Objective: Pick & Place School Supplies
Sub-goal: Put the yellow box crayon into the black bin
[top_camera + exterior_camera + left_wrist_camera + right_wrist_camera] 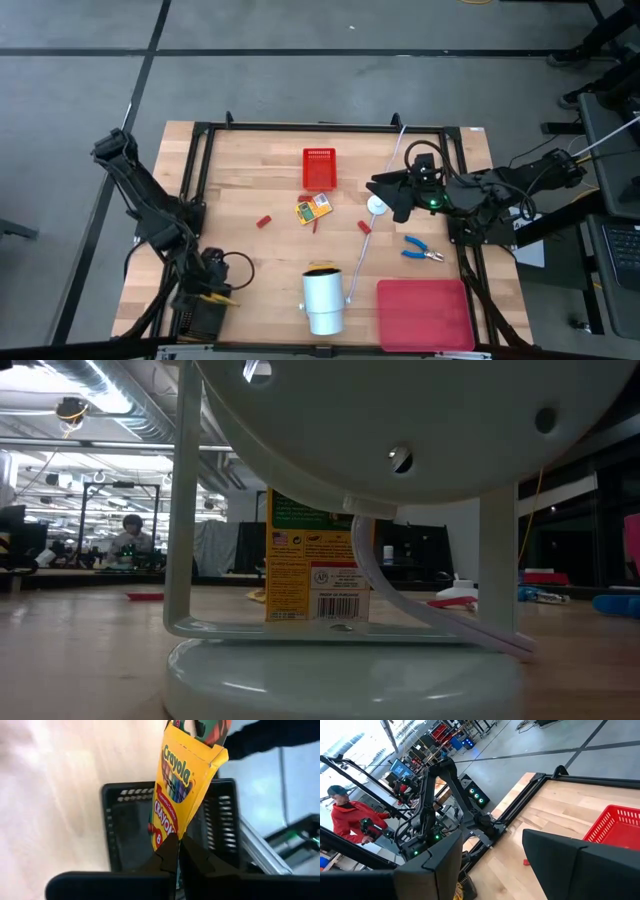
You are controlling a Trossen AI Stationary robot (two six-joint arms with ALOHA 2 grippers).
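Yellow crayon box (182, 785) hangs pinched in the clenched left gripper (177, 852) over the black basket (117, 827) at lower left. Releasing only once it is centred inside the rim looks wisest. Right gripper (385, 190) waits spread, upper right.

Wooden table (250, 265) carrying red basket (319, 167), crayon box (312, 209), white cylinder (322, 298), pliers (422, 250)
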